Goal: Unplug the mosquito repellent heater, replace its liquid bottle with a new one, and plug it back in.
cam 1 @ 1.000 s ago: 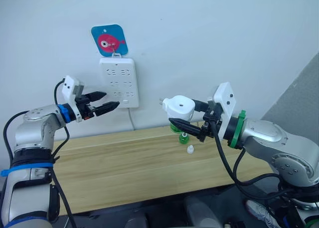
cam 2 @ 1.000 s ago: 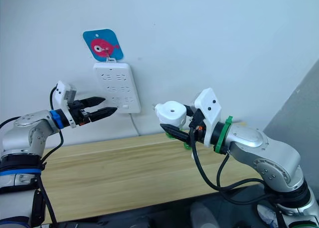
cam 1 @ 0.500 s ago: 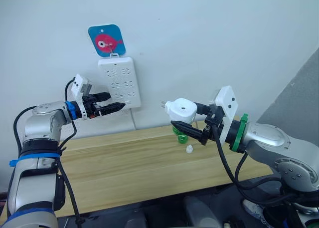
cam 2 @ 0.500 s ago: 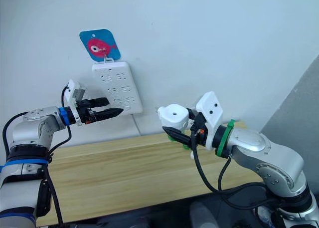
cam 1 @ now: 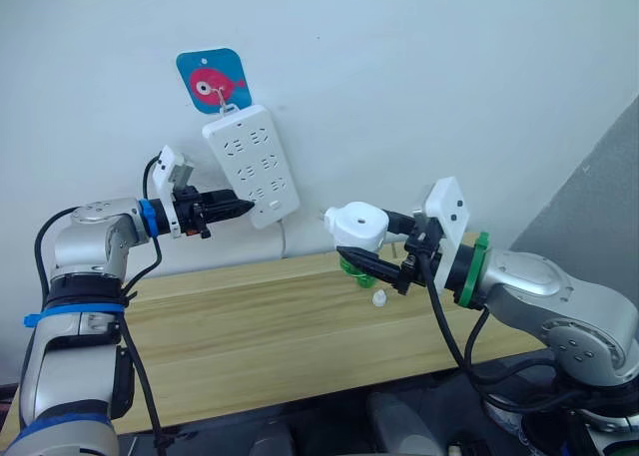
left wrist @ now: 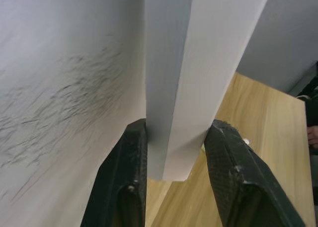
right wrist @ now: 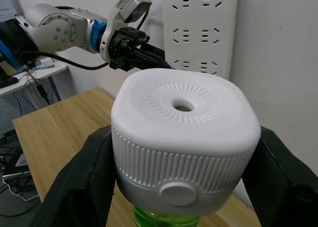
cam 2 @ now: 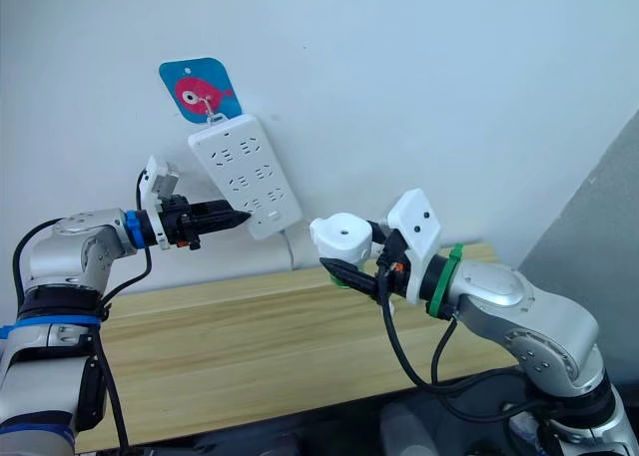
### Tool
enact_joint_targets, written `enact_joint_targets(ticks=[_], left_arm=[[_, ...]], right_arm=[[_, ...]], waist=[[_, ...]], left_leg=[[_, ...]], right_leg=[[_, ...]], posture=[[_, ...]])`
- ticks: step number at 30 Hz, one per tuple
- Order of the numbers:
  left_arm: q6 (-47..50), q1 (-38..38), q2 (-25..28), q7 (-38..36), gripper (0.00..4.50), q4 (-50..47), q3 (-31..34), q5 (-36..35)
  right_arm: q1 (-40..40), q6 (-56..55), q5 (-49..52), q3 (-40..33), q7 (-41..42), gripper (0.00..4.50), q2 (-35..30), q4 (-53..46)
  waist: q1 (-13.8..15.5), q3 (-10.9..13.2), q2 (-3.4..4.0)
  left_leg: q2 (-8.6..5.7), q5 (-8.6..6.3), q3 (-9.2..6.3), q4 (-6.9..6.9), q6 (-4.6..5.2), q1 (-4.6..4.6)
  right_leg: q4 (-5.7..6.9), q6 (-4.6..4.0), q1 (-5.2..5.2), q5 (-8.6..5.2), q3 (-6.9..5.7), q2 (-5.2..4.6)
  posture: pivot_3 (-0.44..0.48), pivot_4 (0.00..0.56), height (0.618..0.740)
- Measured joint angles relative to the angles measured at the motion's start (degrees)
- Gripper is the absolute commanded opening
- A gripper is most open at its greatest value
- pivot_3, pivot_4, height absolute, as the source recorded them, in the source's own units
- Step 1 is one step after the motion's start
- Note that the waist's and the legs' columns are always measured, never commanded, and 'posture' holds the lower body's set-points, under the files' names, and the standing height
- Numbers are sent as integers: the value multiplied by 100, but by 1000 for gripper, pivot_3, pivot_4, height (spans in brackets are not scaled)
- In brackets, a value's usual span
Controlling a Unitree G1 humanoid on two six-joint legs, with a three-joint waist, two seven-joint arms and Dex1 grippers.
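The right gripper point(cam 1: 377, 263) is closed on the mosquito repellent heater point(cam 1: 358, 225), clamping the white drum-shaped body between both fingers above the wooden table point(cam 1: 250, 326). A green liquid bottle point(right wrist: 161, 219) is fitted under the body, and the metal prongs point(cam 1: 326, 215) project from the side facing the wall. The left gripper point(cam 1: 228, 208) is closed on the lower edge of the power strip point(cam 1: 252, 164), one finger on its front face and one behind it, as the left wrist view shows. The strip hangs from a hook under the blue fish sticker point(cam 1: 213, 80) and sits tilted, with its long axis running from upper left to lower right, so its socket rows are also slanted. The deciding relation for plugging in is as follows: the strip lies to the robot's left of the heater and higher, well apart from it, and the prongs point roughly toward it. The right arm carries the heater and would make the approach, while the left arm steadies the strip. The prong pair probably requires rotation to match the slanted slots. A small white cap point(cam 1: 380, 298) and a green bottle point(cam 1: 351, 265) are on the table below the heater.
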Motion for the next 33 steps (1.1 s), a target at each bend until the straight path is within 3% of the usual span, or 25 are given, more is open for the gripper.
enact_joint_targets(ticks=[9, 15, 33], left_arm=[[-8, 83, -101, 144, 1278, -233, 37, -11], [144, 375, -164, 339, 1278, -673, 188, -181], [412, 573, -420, 686, 1278, -983, 351, -481]], right_arm=[[-980, 297, -977, 1068, -156, 3105, 1023, 987], [-1395, 363, -1520, 1166, -309, 3104, 1642, 1546], [-1415, 443, -1987, 1075, -133, 3087, 1989, 1735]], waist=[[0, 5, -3], [6, 4, -4], [6, 4, -4]], left_leg=[[-1, 0, -5, 0, 0, -3], [-1, 0, -12, 0, 0, -6], [-4, 0, -15, 2, -1, -7]], right_leg=[[2, -1, -2, 1, -2, -1], [4, -7, -4, 4, -8, -4], [7, -13, -4, 8, -12, -8]], posture=[[-219, 112, 728], [-198, 101, 728], [-196, 92, 728]])
